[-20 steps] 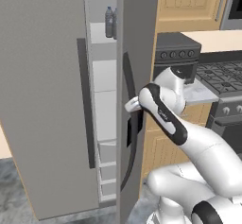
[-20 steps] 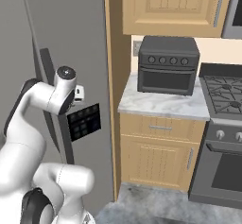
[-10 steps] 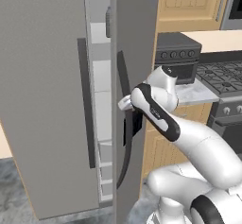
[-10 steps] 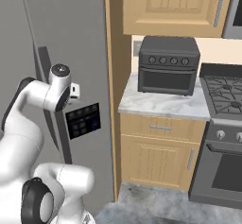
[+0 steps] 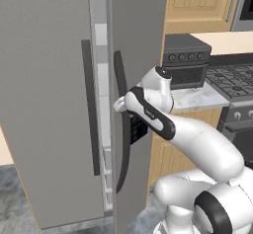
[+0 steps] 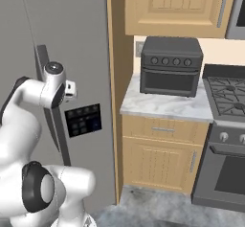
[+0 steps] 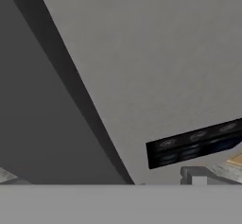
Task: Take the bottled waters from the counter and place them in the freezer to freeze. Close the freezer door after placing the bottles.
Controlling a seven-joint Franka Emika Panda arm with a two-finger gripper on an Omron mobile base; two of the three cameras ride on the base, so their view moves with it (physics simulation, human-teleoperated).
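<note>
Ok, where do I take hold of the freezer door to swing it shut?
Probably the long dark bar handle at mid-height, approached from the front and straddled sideways. The bar is upright, slim and stands proud of the freezer door, which hangs slightly ajar.

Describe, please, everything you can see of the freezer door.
The freezer door is a tall, flat panel of matte grey, metal by its look, with a long dark vertical bar handle. It stands ajar: through the narrow gap at its left edge, pale shelves of the freezer show. Its foot is near the grey floor. The white arm reaches toward that gap; whether it touches the door is unclear.
</note>
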